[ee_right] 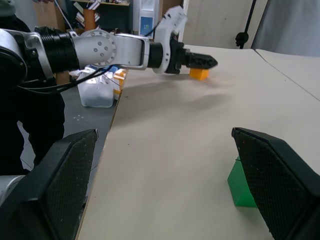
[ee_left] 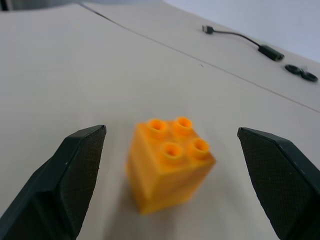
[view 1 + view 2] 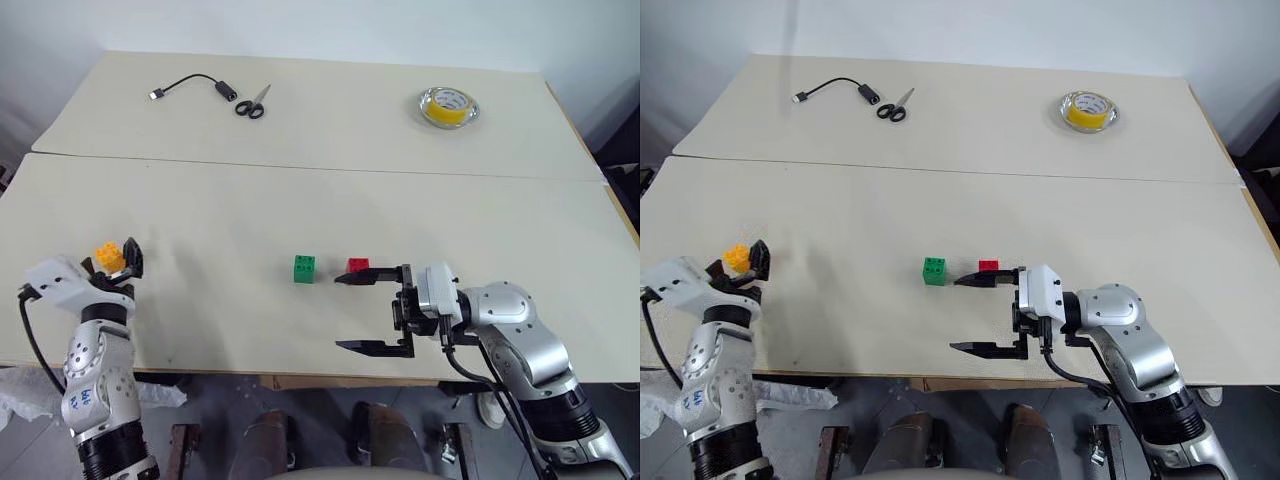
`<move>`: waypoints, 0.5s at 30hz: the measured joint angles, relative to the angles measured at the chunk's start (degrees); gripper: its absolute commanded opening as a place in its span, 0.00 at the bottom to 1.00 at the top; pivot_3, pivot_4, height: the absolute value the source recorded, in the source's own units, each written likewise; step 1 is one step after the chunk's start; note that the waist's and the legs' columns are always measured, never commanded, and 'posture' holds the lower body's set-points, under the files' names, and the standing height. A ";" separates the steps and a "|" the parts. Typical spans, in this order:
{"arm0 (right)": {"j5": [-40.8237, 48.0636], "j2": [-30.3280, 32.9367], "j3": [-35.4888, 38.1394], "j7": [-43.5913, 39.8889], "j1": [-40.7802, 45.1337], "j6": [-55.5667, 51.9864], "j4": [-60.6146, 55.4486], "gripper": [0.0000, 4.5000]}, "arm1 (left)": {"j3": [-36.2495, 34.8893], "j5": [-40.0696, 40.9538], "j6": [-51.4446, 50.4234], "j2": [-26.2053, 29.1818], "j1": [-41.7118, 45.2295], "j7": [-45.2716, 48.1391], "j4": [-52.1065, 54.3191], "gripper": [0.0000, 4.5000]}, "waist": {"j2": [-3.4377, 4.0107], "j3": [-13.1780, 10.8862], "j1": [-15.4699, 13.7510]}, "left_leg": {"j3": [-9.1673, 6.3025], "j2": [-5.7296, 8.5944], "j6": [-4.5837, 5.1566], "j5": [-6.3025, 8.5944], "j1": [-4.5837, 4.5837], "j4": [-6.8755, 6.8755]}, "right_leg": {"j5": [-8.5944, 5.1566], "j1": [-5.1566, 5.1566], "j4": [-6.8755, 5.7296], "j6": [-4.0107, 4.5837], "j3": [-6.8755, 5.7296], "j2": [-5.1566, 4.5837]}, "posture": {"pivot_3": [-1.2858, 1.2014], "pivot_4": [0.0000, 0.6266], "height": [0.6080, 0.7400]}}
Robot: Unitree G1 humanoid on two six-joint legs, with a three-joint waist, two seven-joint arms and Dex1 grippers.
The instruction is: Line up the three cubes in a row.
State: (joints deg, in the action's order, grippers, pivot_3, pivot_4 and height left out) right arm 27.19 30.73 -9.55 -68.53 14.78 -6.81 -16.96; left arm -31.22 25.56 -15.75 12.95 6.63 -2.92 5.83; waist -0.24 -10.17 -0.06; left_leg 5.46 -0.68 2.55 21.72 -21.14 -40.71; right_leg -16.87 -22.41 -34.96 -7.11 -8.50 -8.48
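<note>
Two of our cubes, green cube (image 3: 304, 268) and red cube (image 3: 357, 265), sit mid-tabletop (image 3: 300, 190); orange-yellow cube (image 2: 168, 162) stands near its left edge between our released left gripper (image 2: 175, 175); right gripper (image 3: 352, 312) gapes empty.

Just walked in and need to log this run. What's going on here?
A two-armed robot is lining up three toy cubes on a table. Its left claw is open around the orange cube at the table's left side, not gripping it. The green cube and red cube sit side by side mid-table. The right claw hangs open beside the red one, holding nothing.
</note>
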 measured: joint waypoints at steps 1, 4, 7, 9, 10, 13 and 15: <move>0.00 0.00 0.00 -0.02 0.00 0.00 0.16 1.00 | 0.29 -0.31 0.00 0.00 0.01 -0.07 -0.14 0.99 | 0.00 0.00 -0.01 | 0.00 0.00 0.00 0.00 -0.01 0.00 | 0.00 0.00 0.00 0.00 -0.01 0.00 | 0.52 0.24 1.00; 0.00 -0.06 -0.02 -0.04 0.00 -0.03 0.65 1.00 | 1.61 -2.15 -0.22 0.08 0.01 -0.85 -0.21 0.90 | 0.00 0.00 -0.01 | 0.00 0.00 0.00 0.00 -0.01 -0.01 | 0.00 0.00 0.00 0.00 -0.02 0.00 | 0.52 0.24 1.00; 0.00 -0.15 -0.05 0.02 0.00 -0.04 0.65 1.00 | 2.41 -3.88 -0.77 0.19 -0.54 -2.50 0.10 0.72 | 0.00 0.00 -0.01 | 0.00 -0.01 0.00 0.00 -0.01 -0.02 | 0.00 0.01 0.00 0.00 -0.02 0.00 | 0.52 0.24 1.00; 0.00 -0.32 -0.05 0.18 -0.02 -0.03 0.65 1.00 | 2.42 -3.98 -0.77 0.06 -1.20 -2.70 0.65 0.57 | 0.00 0.00 0.00 | -0.01 -0.02 0.00 0.00 -0.01 -0.02 | 0.00 0.00 0.00 0.00 -0.01 0.00 | 0.52 0.24 1.00; 0.00 -0.52 -0.05 0.34 -0.05 -0.01 0.65 1.00 | 2.42 -3.91 -0.73 0.07 -1.81 -2.38 1.08 0.51 | 0.00 0.00 0.01 | -0.01 -0.02 0.00 0.00 0.00 -0.02 | 0.00 0.00 0.01 0.00 -0.01 0.00 | 0.52 0.24 1.00; -0.01 -0.90 -0.05 0.83 -0.43 0.01 0.64 1.00 | 2.29 -3.25 -0.63 0.84 -2.87 -0.35 1.47 0.42 | 0.00 0.00 0.02 | -0.01 -0.03 -0.01 0.00 0.00 -0.02 | 0.00 0.00 0.00 0.00 -0.01 0.00 | 0.52 0.24 1.00; -0.01 -0.90 -0.04 1.00 -0.48 0.01 0.64 1.00 | 2.33 -2.59 -0.63 1.90 -3.23 2.34 1.06 0.42 | 0.00 0.00 -0.05 | -0.01 -0.02 0.00 0.00 -0.02 -0.05 | 0.00 0.00 0.00 0.00 -0.02 0.00 | 0.52 0.24 1.00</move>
State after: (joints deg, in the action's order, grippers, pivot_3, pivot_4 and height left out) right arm 27.18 29.83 -9.60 -67.53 14.30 -6.80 -16.32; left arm -28.89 22.98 -16.38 14.85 3.39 -0.59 6.90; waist -0.23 -10.17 -0.11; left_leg 5.45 -0.70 2.55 21.72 -21.15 -40.76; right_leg -16.87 -22.41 -34.96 -7.12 -8.51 -8.48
